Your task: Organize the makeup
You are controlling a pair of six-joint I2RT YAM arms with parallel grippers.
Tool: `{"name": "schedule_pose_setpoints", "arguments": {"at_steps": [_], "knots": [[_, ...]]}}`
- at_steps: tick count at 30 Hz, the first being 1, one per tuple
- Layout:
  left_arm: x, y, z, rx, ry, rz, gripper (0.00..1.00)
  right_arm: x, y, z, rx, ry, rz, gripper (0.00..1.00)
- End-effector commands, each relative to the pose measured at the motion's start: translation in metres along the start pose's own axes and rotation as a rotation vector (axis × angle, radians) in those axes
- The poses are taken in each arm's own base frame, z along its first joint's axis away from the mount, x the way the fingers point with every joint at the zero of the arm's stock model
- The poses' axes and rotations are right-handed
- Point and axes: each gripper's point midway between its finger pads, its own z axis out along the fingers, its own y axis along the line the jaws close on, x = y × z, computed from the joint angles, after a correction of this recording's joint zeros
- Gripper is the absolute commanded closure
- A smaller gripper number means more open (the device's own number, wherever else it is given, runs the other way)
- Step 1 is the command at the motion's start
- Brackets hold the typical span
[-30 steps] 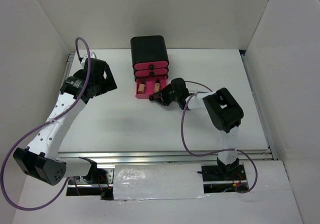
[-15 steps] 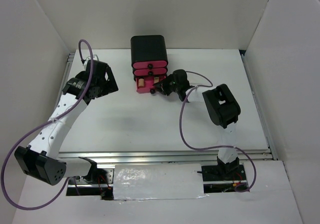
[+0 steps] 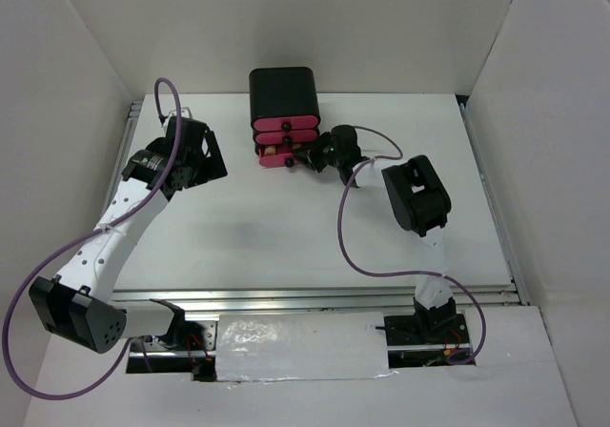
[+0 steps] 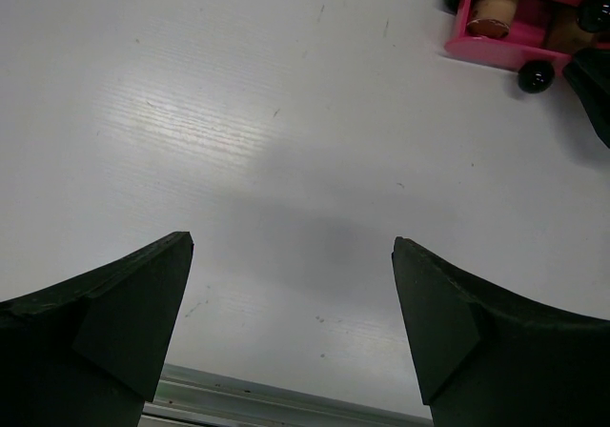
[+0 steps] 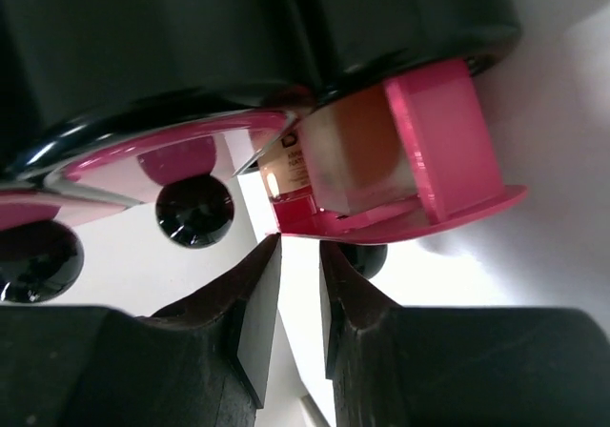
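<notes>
- Right pincer (image 5: 297, 244): nearly clenched, grasping nothing, tips at pink plastic drawer (image 5: 448, 132).
- Just beyond: beige cylindrical bottle (image 5: 348, 151), probably light, rigid, slick; grip mid-body.
- Left pincer (image 4: 291, 246): released.

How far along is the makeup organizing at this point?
Done: two beige bottles lie in the bottom drawer, and no makeup shows loose on the table. In hand: the right hand, narrowly open, sits at that drawer's front edge; the drawer stands partly out. Left: closing it. The left hand hangs open, empty.
</notes>
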Motion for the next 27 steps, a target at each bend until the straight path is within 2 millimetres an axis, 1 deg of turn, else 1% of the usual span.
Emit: {"name": "schedule_pose_setpoints", "arguments": {"at_steps": [1, 2, 3, 5, 6, 7, 9, 10, 11, 12, 13, 15, 16, 18, 20, 21, 23, 24, 25, 27], "knots": [[-0.006, -0.006, 0.001, 0.034, -0.021, 0.01, 0.01, -0.007, 0.053, -0.02, -0.168, -0.025, -0.094, 0.71], [-0.006, -0.006, 0.001, 0.034, -0.019, 0.01, 0.01, -0.006, 0.054, -0.025, -0.173, -0.029, -0.098, 0.71], [-0.006, -0.006, 0.001, 0.035, -0.02, 0.011, 0.01, -0.005, 0.05, -0.034, -0.164, -0.035, -0.095, 0.71], [-0.005, -0.006, 0.001, 0.037, -0.018, 0.012, 0.01, -0.002, 0.047, -0.043, -0.167, -0.037, -0.088, 0.72], [-0.005, -0.006, 0.0, 0.041, -0.019, 0.012, 0.01, 0.002, 0.038, -0.05, -0.152, -0.031, -0.08, 0.72], [-0.004, -0.007, 0.001, 0.044, -0.018, 0.01, 0.01, 0.007, 0.023, -0.054, -0.125, -0.021, -0.067, 0.72], [-0.002, -0.007, 0.001, 0.046, -0.012, 0.01, 0.01, 0.012, 0.022, -0.063, -0.129, -0.014, -0.064, 0.72], [-0.001, -0.006, 0.001, 0.045, -0.01, 0.01, 0.01, 0.016, 0.016, -0.065, -0.111, -0.007, -0.054, 0.72], [-0.001, -0.006, 0.001, 0.044, -0.008, 0.008, 0.01, 0.018, 0.009, -0.069, -0.088, -0.003, -0.039, 0.75], [-0.001, -0.006, 0.001, 0.044, -0.008, 0.007, 0.0, 0.019, 0.001, -0.071, -0.059, 0.0, -0.012, 0.76], [0.001, -0.004, 0.001, 0.04, -0.007, 0.004, 0.01, 0.023, -0.012, -0.072, -0.017, 0.003, 0.009, 0.77], [0.003, -0.003, 0.001, 0.038, -0.008, 0.001, 0.01, 0.024, -0.021, -0.073, 0.014, 0.005, 0.034, 0.79], [0.004, -0.003, 0.001, 0.038, -0.008, -0.002, 0.01, 0.025, -0.027, -0.07, 0.027, 0.007, 0.041, 0.79], [0.007, -0.001, 0.002, 0.033, -0.003, -0.004, 0.01, 0.023, -0.031, -0.066, 0.041, 0.005, 0.054, 0.79], [0.008, 0.0, 0.002, 0.029, 0.002, -0.007, 0.01, 0.02, -0.03, -0.055, 0.044, 0.007, 0.051, 0.8], [0.009, 0.001, 0.001, 0.026, 0.001, -0.008, 0.01, 0.016, -0.03, -0.044, 0.056, 0.014, 0.054, 0.84], [0.008, 0.002, 0.001, 0.023, 0.0, -0.011, 0.01, 0.014, -0.035, -0.034, 0.097, 0.021, 0.07, 0.85], [0.007, 0.002, 0.0, 0.023, -0.003, -0.011, 0.01, 0.011, -0.035, -0.029, 0.1, 0.017, 0.072, 0.86], [0.007, 0.003, -0.001, 0.017, -0.005, -0.013, 0.01, 0.007, -0.031, -0.02, 0.093, 0.013, 0.081, 0.86], [0.005, 0.004, -0.003, 0.012, -0.008, -0.016, 0.01, 0.004, -0.034, -0.011, 0.119, 0.016, 0.103, 0.88]]}}
